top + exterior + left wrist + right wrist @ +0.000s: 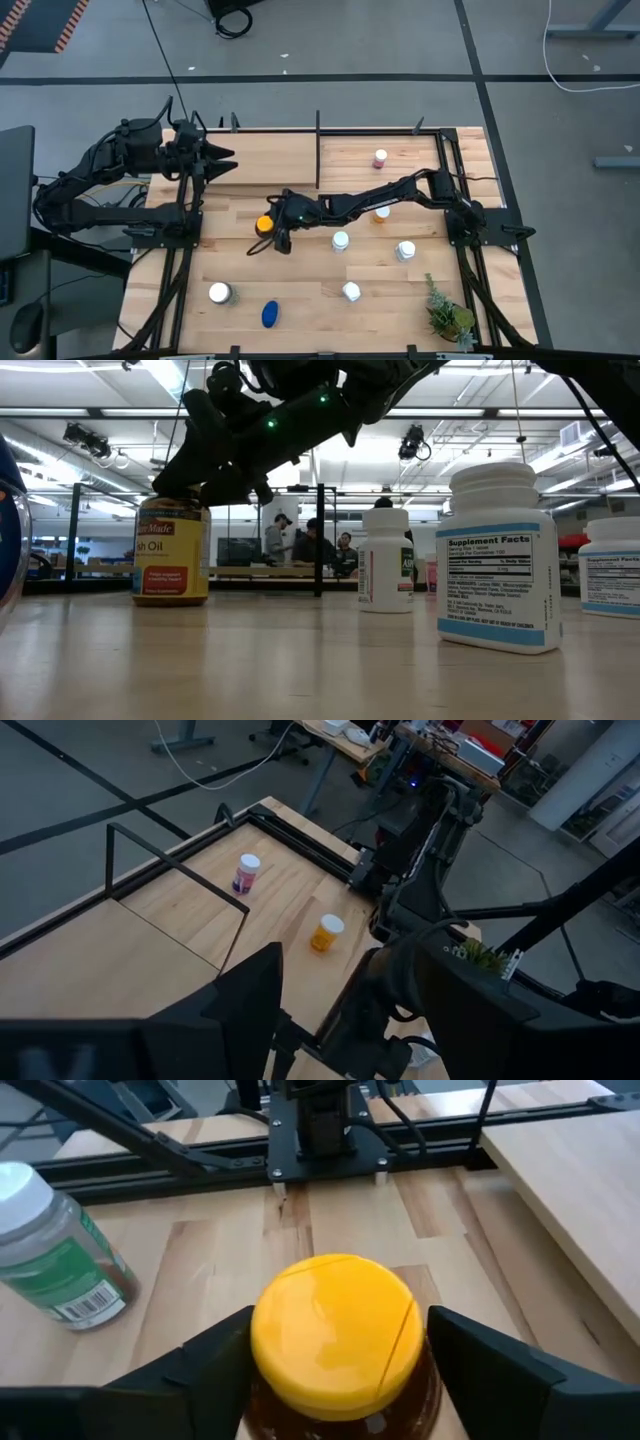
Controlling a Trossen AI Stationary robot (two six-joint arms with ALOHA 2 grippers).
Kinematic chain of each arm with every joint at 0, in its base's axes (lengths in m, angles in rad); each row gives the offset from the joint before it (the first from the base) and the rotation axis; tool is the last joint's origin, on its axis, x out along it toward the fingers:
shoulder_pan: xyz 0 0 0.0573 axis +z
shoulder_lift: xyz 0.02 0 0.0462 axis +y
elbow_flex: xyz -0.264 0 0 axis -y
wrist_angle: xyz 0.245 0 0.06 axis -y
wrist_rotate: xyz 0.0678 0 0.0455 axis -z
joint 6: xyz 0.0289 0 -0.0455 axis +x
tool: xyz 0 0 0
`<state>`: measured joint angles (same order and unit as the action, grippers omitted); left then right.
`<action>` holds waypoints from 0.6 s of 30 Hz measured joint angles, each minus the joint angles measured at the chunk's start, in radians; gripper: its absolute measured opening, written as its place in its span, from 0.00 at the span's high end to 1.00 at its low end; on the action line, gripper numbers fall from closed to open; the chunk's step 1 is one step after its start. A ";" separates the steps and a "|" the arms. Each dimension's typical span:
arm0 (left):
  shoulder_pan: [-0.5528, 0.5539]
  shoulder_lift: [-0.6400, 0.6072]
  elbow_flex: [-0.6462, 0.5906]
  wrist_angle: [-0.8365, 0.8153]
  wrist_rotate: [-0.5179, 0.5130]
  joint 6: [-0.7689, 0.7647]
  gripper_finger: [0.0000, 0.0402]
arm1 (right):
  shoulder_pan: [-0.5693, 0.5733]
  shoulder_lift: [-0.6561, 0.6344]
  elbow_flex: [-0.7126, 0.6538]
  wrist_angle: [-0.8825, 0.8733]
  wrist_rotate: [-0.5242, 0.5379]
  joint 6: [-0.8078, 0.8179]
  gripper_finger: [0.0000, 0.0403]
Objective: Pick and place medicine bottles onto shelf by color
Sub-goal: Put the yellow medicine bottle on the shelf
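Eight bottles show from above on the plank table [300, 300]. The amber bottle [264, 225] with the yellow cap stands upright near the table's middle-left, between the spread fingers of the right gripper [270, 228]; the right wrist view shows a finger [200, 1365] on either side of the cap, close beside it, though contact cannot be confirmed. The pink-labelled bottle [380, 158] stands on the open table, right of the black divider [318, 150]; the bay left of the divider holds no bottle. The white-capped orange bottle [382, 212] stands in front of the shelf, partly under the right arm. Three white bottles [341, 240] [405, 250] [351, 291] stand on the right half of the table, another white-capped bottle [219, 293] at the front left, and the blue bottle [270, 314] just beside it. A small green plant [448, 315] sits at the front right corner. The left gripper [222, 160] waits at the table's left rear edge, fingers spread, holding nothing.
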<state>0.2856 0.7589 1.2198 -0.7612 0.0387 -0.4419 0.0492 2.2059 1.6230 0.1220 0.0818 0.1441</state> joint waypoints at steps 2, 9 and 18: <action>0.000 0.000 0.000 0.000 0.000 0.000 0.43 | 0.000 0.000 0.000 0.003 0.000 0.017 0.36; 0.000 0.000 0.000 -0.001 0.000 0.000 0.43 | -0.002 0.000 0.033 -0.006 0.041 0.040 0.45; 0.000 -0.004 0.000 -0.009 0.000 0.001 0.44 | -0.041 -0.001 0.165 -0.149 0.411 0.156 0.44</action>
<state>0.2859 0.7549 1.2198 -0.7704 0.0387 -0.4405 0.0087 2.2052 1.7885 -0.0272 0.4928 0.3006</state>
